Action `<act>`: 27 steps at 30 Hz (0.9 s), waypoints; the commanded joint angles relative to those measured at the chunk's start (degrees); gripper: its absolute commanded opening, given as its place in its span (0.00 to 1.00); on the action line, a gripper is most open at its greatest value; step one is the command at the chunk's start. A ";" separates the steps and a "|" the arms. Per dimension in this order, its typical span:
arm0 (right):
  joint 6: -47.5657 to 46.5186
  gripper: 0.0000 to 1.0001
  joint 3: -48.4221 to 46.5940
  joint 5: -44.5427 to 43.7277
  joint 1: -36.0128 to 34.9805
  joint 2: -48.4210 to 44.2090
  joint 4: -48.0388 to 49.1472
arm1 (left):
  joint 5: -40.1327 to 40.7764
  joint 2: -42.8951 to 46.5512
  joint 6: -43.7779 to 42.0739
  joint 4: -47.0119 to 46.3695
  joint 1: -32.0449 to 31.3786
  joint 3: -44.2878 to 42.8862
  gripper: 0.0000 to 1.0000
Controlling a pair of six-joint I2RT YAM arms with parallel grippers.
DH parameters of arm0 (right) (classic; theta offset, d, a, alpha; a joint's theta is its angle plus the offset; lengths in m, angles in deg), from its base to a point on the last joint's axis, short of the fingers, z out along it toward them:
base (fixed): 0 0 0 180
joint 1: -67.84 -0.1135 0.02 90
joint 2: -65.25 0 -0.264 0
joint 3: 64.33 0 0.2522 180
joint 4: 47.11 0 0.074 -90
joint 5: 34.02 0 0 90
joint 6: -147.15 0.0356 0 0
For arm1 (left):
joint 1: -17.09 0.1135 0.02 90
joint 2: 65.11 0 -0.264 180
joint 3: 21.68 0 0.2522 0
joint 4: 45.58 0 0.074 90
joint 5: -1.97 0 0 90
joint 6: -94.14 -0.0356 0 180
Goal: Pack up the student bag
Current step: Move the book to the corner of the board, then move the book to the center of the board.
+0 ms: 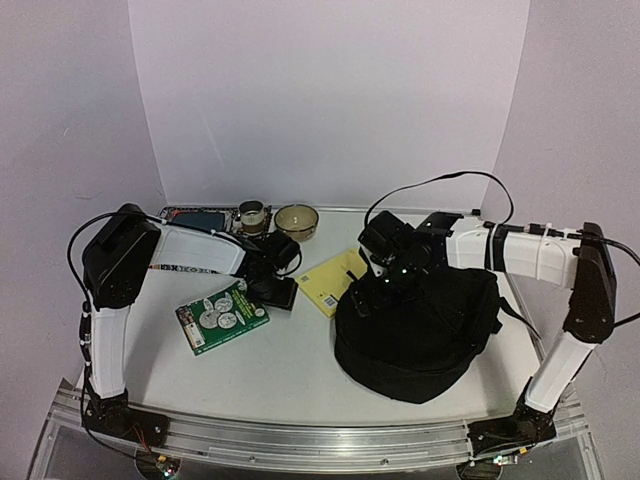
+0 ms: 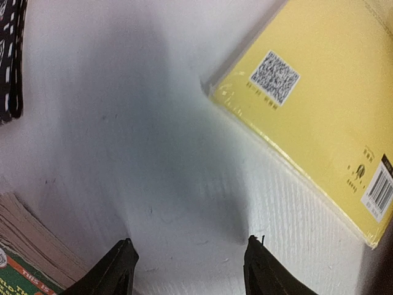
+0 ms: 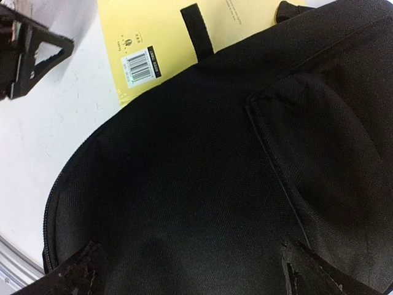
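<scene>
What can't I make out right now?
Bag opening: top view, right arm covers the far side.
Yellow book: one edge hidden by the bag, right wrist view.
Green book title: too small, top view; cut off, left wrist view.
Flat item at back: left arm covers most, top view.
</scene>
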State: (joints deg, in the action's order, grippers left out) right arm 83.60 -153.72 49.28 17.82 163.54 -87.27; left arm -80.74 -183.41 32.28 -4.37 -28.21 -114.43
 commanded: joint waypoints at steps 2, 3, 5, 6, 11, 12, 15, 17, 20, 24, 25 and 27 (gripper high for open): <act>-1.56 0.98 -6.07 -2.05 1.71 2.05 -1.04 | -2.46 3.87 3.07 9.65 0.12 -0.62 0.64; -2.09 0.98 -7.04 -2.35 2.59 2.58 -0.95 | -2.51 4.62 3.29 9.64 0.12 -1.43 0.65; -3.30 0.98 -9.26 -1.81 4.87 3.88 -0.60 | -2.53 6.19 3.70 9.57 0.12 -2.62 0.67; -3.98 0.98 -10.27 -1.26 6.20 4.83 -0.32 | -2.54 6.99 3.86 9.52 0.13 -3.27 0.68; -7.16 0.98 -17.98 1.05 11.26 11.45 0.93 | -2.81 9.56 5.67 9.06 0.75 -4.31 0.71; -7.70 0.98 -19.54 1.61 12.17 13.23 1.05 | -3.18 10.05 6.21 8.95 1.04 -4.18 0.71; -8.44 0.98 -23.94 3.46 15.03 19.00 1.62 | -4.50 11.83 7.91 8.19 1.74 -3.43 0.72; -9.07 0.98 -26.64 3.98 16.34 22.58 1.98 | -4.89 13.18 8.85 7.76 2.08 -2.87 0.73; -9.85 0.98 -30.98 5.43 17.50 27.79 2.29 | -5.62 15.21 9.99 7.35 2.76 -1.72 0.74; -11.14 0.98 -36.84 6.26 18.22 34.06 2.32 | -6.28 17.53 11.39 7.02 3.57 0.53 0.74; -11.30 0.98 -38.12 6.80 18.38 35.48 2.32 | -6.26 18.00 11.73 6.96 3.67 1.21 0.74; -11.42 0.98 -40.20 7.98 18.77 38.50 2.32 | -6.25 18.91 12.25 6.93 3.85 2.45 0.75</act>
State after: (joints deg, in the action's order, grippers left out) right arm 73.74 -188.71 54.24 36.18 197.42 -83.10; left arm -86.41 -168.23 42.33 3.45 -24.88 -114.01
